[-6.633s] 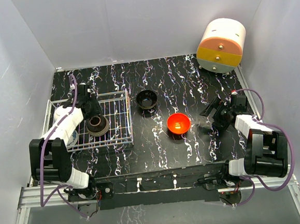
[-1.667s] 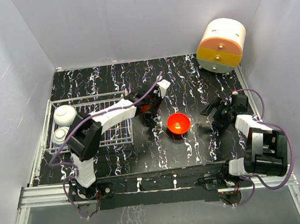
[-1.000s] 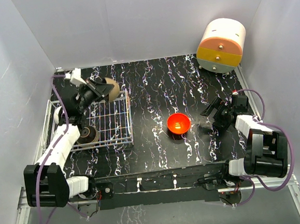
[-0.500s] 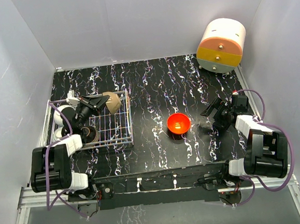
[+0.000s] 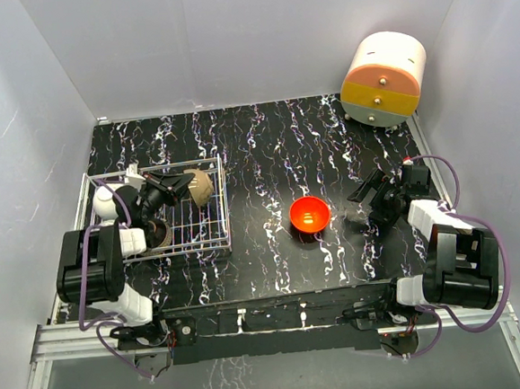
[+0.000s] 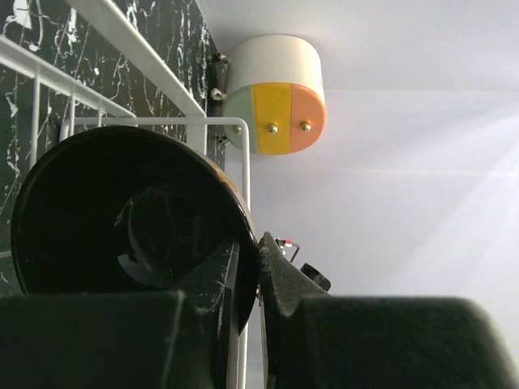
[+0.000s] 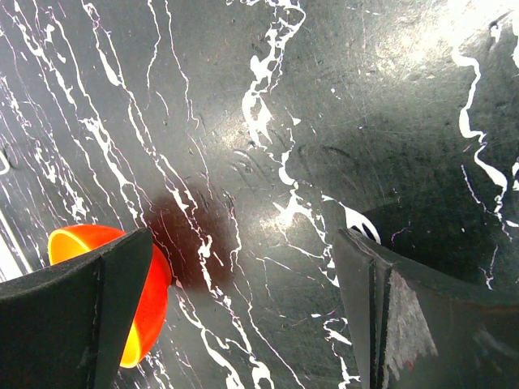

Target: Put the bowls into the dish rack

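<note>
Overall, the desk [image 5: 265,140] is a black slab with white marble veins, closed in by plain pale walls [image 5: 230,44] on three sides. No clutter in the centre.

Far right corner: round cream-and-orange cabinet [image 5: 383,78], well apart from everything else. It also shows in the left wrist view, past the rack wires.

Rack [image 5: 211,239] sits at the left edge of the desk. Inside it: white bowl [image 5: 105,203] at the left side, brown bowl [image 5: 159,234] near the front, partly covered by the left arm.

Left gripper [image 5: 187,184] is clenched on the rim of the dark bowl [image 5: 200,187], one finger on each side of the rim. This bowl is held on edge, its tan face to the right, over the rack's far right corner. The left wrist view shows its black inside. Contact with the rack floor: cannot tell.

Red bowl [image 5: 309,215] stands upright on the bare desk, between rack and right arm, touching neither.

Right gripper [image 5: 371,196] is low over the desk, spread wide and empty. In its wrist view the red bowl sits partly behind one finger [image 7: 89,300].
</note>
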Robot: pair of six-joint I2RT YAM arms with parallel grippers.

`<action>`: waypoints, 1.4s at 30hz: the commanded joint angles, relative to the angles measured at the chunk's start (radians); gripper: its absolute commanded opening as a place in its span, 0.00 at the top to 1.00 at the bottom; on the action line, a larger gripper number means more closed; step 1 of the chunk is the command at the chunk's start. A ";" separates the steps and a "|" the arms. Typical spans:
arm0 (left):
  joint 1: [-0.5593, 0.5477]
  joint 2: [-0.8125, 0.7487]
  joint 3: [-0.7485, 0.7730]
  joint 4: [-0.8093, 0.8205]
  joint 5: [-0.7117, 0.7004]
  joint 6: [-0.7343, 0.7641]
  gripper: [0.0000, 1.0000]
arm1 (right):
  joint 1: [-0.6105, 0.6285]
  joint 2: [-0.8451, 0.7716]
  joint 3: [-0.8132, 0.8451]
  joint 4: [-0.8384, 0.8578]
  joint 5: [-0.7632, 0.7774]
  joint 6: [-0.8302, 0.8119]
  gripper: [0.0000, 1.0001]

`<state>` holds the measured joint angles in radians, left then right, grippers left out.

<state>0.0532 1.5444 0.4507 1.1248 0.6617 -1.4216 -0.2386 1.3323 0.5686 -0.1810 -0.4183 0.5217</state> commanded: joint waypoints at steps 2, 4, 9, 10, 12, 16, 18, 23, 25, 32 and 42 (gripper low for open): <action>0.007 0.058 0.014 0.221 0.016 -0.049 1.00 | -0.007 0.008 0.014 0.037 0.012 -0.017 0.02; 0.012 0.074 0.012 0.217 0.017 -0.040 1.00 | -0.007 0.008 0.012 0.037 0.013 -0.017 0.02; 0.036 0.068 0.002 0.126 0.025 0.008 1.00 | -0.007 0.013 0.008 0.043 0.012 -0.015 0.02; 0.042 0.061 0.003 0.093 0.024 0.028 1.00 | -0.007 0.014 0.007 0.044 0.010 -0.016 0.02; 0.059 0.037 0.001 -0.013 0.021 0.067 1.00 | -0.007 0.016 0.007 0.047 0.009 -0.014 0.02; 0.095 -0.013 0.002 -0.192 0.007 0.161 1.00 | -0.007 0.018 0.005 0.050 0.006 -0.014 0.02; 0.107 -0.027 0.011 -0.258 0.009 0.195 1.00 | -0.007 0.018 0.003 0.051 0.006 -0.014 0.02; 0.132 -0.015 0.022 -0.310 0.030 0.230 0.91 | -0.007 0.016 0.000 0.051 0.004 -0.013 0.02; 0.144 -0.015 0.018 -0.325 0.030 0.240 0.88 | -0.007 0.013 0.000 0.049 0.004 -0.014 0.02; 0.177 -0.053 0.032 -0.453 0.014 0.310 0.79 | -0.007 0.016 -0.004 0.056 0.001 -0.011 0.02; 0.195 -0.132 0.118 -0.706 -0.045 0.457 0.76 | -0.007 0.018 -0.003 0.060 -0.008 -0.009 0.02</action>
<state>0.2352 1.4384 0.5491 0.6487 0.6697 -1.0874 -0.2386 1.3418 0.5663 -0.1532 -0.4232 0.5224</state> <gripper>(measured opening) 0.245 0.979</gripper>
